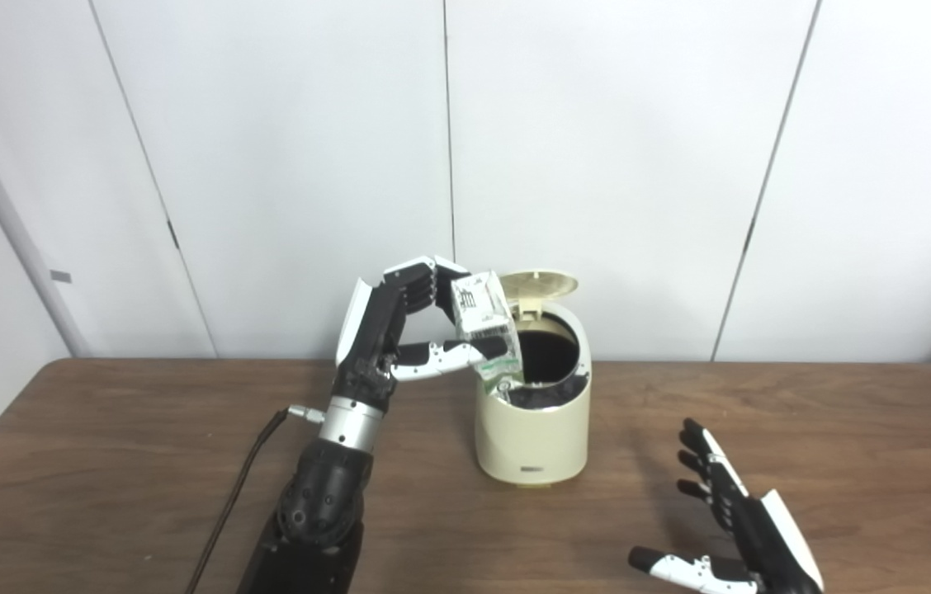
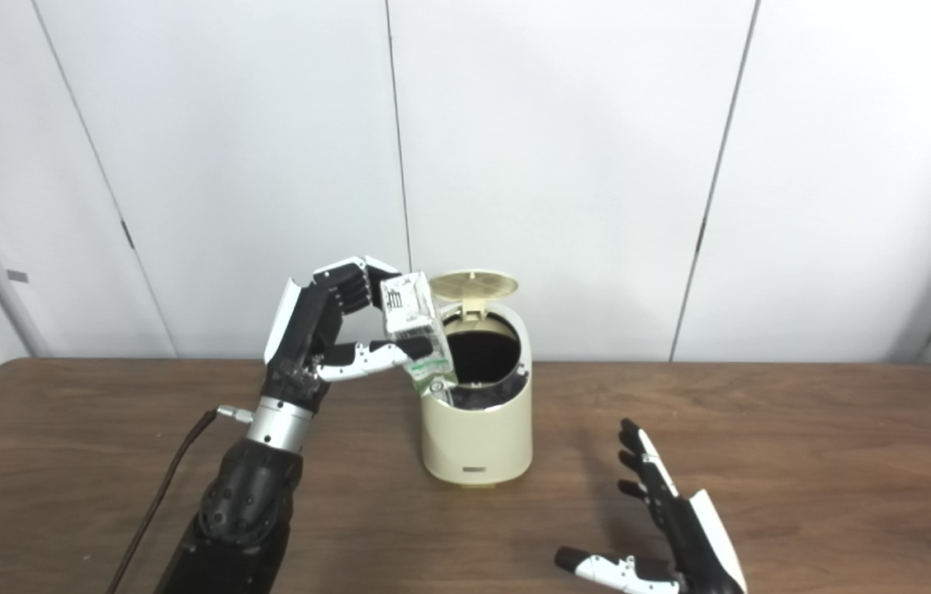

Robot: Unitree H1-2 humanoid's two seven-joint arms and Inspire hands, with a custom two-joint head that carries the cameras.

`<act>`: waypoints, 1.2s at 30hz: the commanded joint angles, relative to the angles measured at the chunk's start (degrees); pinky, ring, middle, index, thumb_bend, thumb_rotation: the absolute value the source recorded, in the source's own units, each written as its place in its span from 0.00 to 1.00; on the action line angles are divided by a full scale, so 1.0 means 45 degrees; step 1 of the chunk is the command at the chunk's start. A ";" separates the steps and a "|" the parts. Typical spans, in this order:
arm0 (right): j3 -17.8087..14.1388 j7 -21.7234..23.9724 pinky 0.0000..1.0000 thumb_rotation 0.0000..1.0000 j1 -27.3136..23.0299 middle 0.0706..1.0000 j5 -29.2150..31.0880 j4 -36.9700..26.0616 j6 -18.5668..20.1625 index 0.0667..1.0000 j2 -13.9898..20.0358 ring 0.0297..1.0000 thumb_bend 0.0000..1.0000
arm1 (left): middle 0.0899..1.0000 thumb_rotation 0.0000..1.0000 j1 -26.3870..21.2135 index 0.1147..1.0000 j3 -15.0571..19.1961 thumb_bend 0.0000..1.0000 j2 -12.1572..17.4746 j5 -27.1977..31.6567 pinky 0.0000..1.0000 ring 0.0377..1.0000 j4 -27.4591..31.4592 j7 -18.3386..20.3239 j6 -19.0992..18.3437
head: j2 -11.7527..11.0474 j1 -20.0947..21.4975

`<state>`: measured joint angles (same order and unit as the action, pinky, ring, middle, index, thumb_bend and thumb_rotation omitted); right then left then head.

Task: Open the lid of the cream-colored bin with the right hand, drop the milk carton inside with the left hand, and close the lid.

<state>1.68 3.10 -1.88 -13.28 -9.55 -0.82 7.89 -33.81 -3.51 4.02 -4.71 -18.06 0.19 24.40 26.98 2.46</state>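
The cream-colored bin [image 1: 531, 437] stands on the wooden table [image 1: 102, 437], its round lid [image 1: 540, 285] tipped up at the back and its dark opening showing. My left hand [image 1: 399, 330] is shut on the white and green milk carton [image 1: 486, 330], which hangs tilted over the bin's left rim with its lower end at the opening. My right hand [image 1: 730, 520] rests open low over the table to the right of the bin, fingers spread, holding nothing.
A black cable [image 1: 234, 495] runs along the table from my left wrist toward the front edge. White wall panels [image 1: 597, 165] stand close behind the table.
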 commanded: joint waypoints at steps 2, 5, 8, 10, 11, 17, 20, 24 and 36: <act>-0.0001 -0.0274 0.85 0.32 -0.0193 0.96 0.0031 -0.0384 -0.0537 0.98 -0.0124 0.93 0.79 | 0.41 0.00 -0.0991 0.44 -0.0131 0.52 -0.0030 0.0205 0.43 0.43 0.0048 -0.0160 0.0560 | -0.0006 0.0062; 0.0032 -0.0350 0.84 0.34 -0.0195 0.96 0.0009 -0.0366 -0.0596 0.98 -0.0171 0.93 0.79 | 0.42 0.00 -0.1168 0.44 -0.0285 0.52 -0.0046 0.0180 0.44 0.43 -0.0294 -0.0352 0.0561 | -0.0009 0.0140; 0.0034 -0.0394 0.86 0.35 -0.0179 0.97 0.0111 -0.0442 -0.0415 0.98 -0.0294 0.94 0.81 | 0.42 0.00 -0.1338 0.43 -0.0444 0.52 -0.0057 0.0188 0.45 0.43 -0.0615 -0.0501 0.0560 | 0.0000 0.0243; 0.0050 -0.0418 0.86 0.36 -0.0174 0.97 0.0084 -0.0458 -0.0438 0.98 -0.0336 0.94 0.82 | 0.42 0.00 -0.1468 0.44 -0.0563 0.52 -0.0075 0.0258 0.46 0.44 -0.0859 -0.0541 0.0560 | 0.0010 0.0302; 0.0052 -0.0436 0.87 0.36 -0.0176 0.97 0.0062 -0.0418 -0.0501 0.98 -0.0348 0.94 0.82 | 0.42 0.00 -0.1543 0.44 -0.0653 0.52 -0.0063 0.0223 0.46 0.44 -0.0996 -0.0667 0.0561 | 0.0009 0.0340; 0.0092 -0.0514 0.84 0.38 -0.0183 0.97 -0.0074 -0.0412 -0.0751 0.98 -0.0378 0.94 0.81 | 0.42 0.00 -0.1936 0.44 -0.1562 0.52 0.0170 -0.0340 0.46 0.44 -0.1651 -0.2097 0.0561 | -0.0016 0.0429; 0.0096 -0.0546 0.82 0.37 -0.0173 0.97 -0.0036 -0.0403 -0.0793 0.98 -0.0412 0.94 0.81 | 0.42 0.00 -0.2105 0.44 -0.2049 0.52 0.0302 -0.0440 0.46 0.44 -0.1946 -0.2820 0.0561 | -0.0001 0.0516; 0.0121 -0.0568 0.82 0.38 -0.0151 0.97 -0.0066 -0.0454 -0.0675 0.98 -0.0459 0.93 0.81 | 0.42 0.00 -0.2327 0.44 -0.2646 0.52 0.0463 -0.0499 0.47 0.44 -0.2338 -0.3701 0.0561 | -0.0006 0.0564; 0.0180 -0.0731 0.82 0.37 -0.0105 0.97 -0.0144 -0.0505 -0.0692 0.97 -0.0577 0.93 0.81 | 0.42 0.00 -0.3058 0.43 -0.5037 0.52 0.1168 -0.1059 0.46 0.43 -0.3432 -0.7185 0.0562 | 0.0070 0.0680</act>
<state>2.47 0.39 -1.29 -14.28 -9.64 -1.52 5.52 -43.35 -25.88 8.62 -8.96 -34.21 -29.44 25.01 27.25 5.45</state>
